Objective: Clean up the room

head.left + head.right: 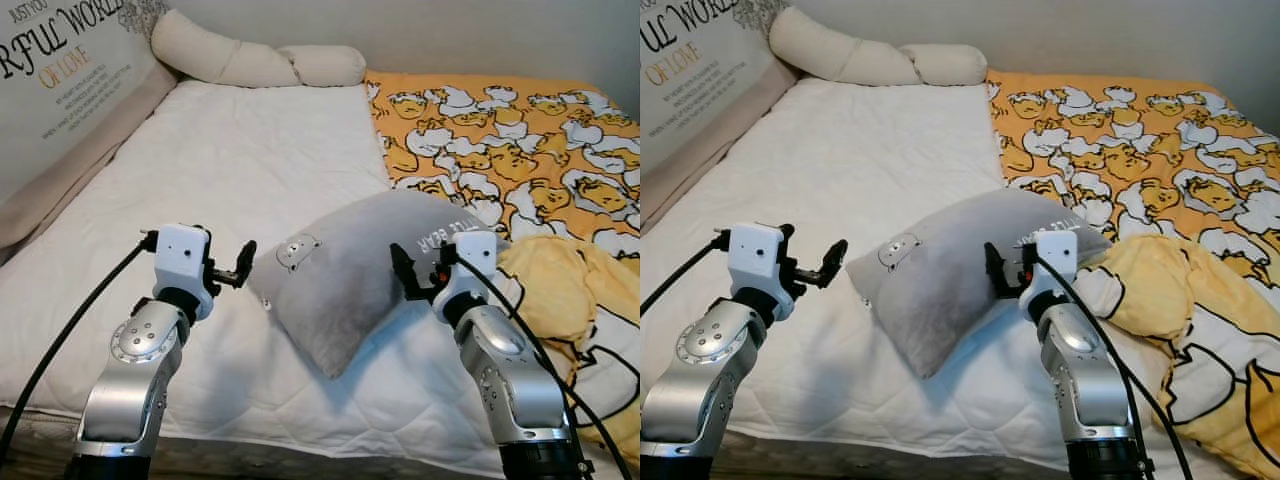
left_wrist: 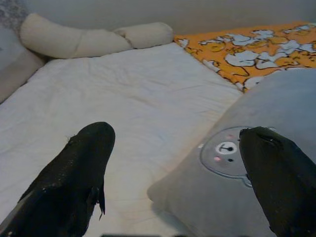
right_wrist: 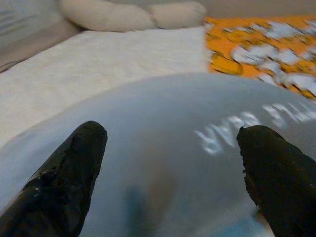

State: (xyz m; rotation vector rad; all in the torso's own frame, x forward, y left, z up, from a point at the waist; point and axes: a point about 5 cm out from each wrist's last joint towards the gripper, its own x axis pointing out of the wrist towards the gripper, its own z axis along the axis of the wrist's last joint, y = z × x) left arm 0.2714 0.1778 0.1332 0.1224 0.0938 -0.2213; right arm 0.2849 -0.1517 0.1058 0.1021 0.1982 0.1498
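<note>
Grey pillow [image 1: 350, 270] with a small bear patch and white lettering, lying tilted near the front edge of the bed [image 1: 230, 170], on the white quilted cover, its far corner touching the orange duck-print blanket [image 1: 500, 140] along the bed's right side. Left gripper [image 1: 243, 265] raised just beside the pillow's left corner, fingers spread apart and holding nothing; from the left wrist view, one black finger [image 2: 74, 177] over bare white cover, the other over the bear patch [image 2: 224, 155], contact with the fabric impossible to judge. Right gripper [image 1: 405, 275] at the pillow's right flank near the lettering, fingers likewise parted and empty, seen from the right wrist view poised over the grey surface with the white letters between them. Long cream bolster [image 1: 250, 55] across the head corner of the bed, well apart from the pillow. Printed cushion [image 1: 60, 70] with dark and orange lettering propped along the left edge. Yellow blanket folds [image 1: 570, 290] bunched at the front right corner, just beside the right arm.
</note>
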